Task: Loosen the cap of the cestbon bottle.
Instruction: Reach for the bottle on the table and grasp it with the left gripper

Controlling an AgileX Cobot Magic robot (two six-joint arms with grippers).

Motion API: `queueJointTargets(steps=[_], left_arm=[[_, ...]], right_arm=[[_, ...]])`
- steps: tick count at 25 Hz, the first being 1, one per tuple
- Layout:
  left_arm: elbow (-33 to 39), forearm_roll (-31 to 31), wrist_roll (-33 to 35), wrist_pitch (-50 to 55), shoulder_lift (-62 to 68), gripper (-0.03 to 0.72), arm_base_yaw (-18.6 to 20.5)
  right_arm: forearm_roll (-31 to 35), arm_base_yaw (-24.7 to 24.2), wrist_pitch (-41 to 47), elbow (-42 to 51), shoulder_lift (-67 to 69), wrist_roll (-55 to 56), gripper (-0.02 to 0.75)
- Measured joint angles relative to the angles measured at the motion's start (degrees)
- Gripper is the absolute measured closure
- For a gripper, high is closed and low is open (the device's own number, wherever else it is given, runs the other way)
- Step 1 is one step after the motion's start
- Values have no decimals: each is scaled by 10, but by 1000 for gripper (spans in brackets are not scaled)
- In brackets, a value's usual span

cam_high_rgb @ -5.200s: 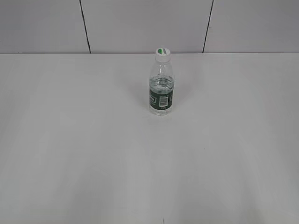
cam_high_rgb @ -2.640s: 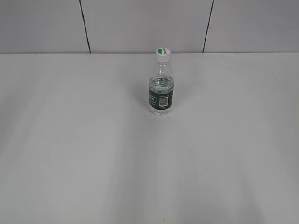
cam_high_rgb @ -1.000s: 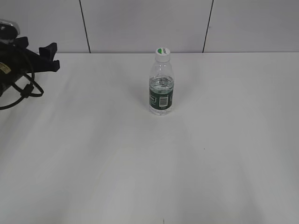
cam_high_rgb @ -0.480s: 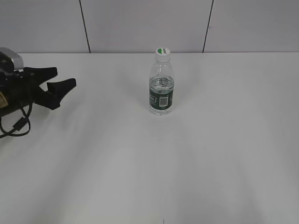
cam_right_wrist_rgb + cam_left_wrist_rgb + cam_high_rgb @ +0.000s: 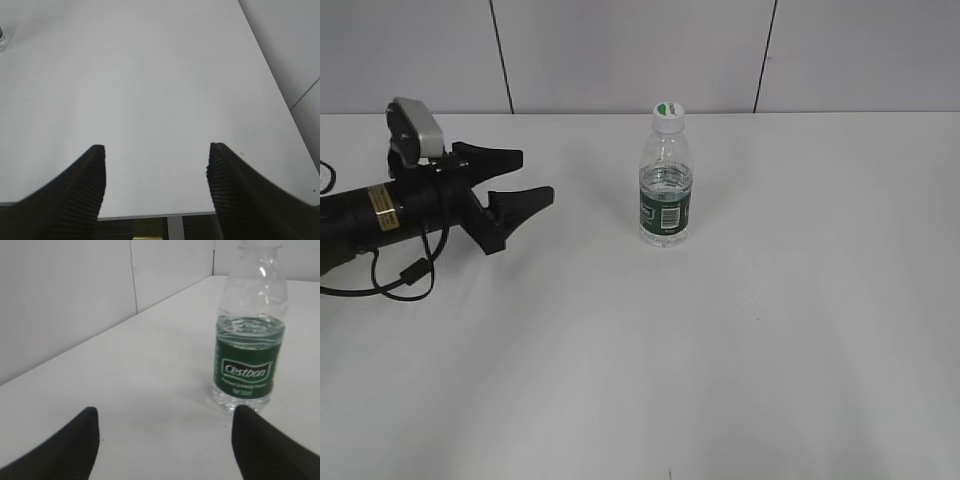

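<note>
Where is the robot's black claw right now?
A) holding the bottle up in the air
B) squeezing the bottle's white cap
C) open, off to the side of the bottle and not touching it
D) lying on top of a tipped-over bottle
C: the left gripper has its jaws spread with bare table between it and the upright cestbon bottle, whose cap is untouched.

Slanted exterior; low, bottle-facing left wrist

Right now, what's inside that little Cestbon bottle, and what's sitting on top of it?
The cestbon bottle holds clear water up to about the top edge of its green label; that label hides the water behind it. On top sits the white cap with a green mark, screwed on.
</note>
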Motion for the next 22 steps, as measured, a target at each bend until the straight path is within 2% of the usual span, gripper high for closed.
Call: queueJointTargets(steps=[9,14,22], left_arm=[[-22,-55,-12,-3,25,190,-81],[-23,-141,-14,-2,45,190,-125],[-23,-148,-16,-3,45,188,-166]], right_arm=[[0,0,0,0,0,0,246],[0,0,0,0,0,0,246],[0,0,0,0,0,0,246]])
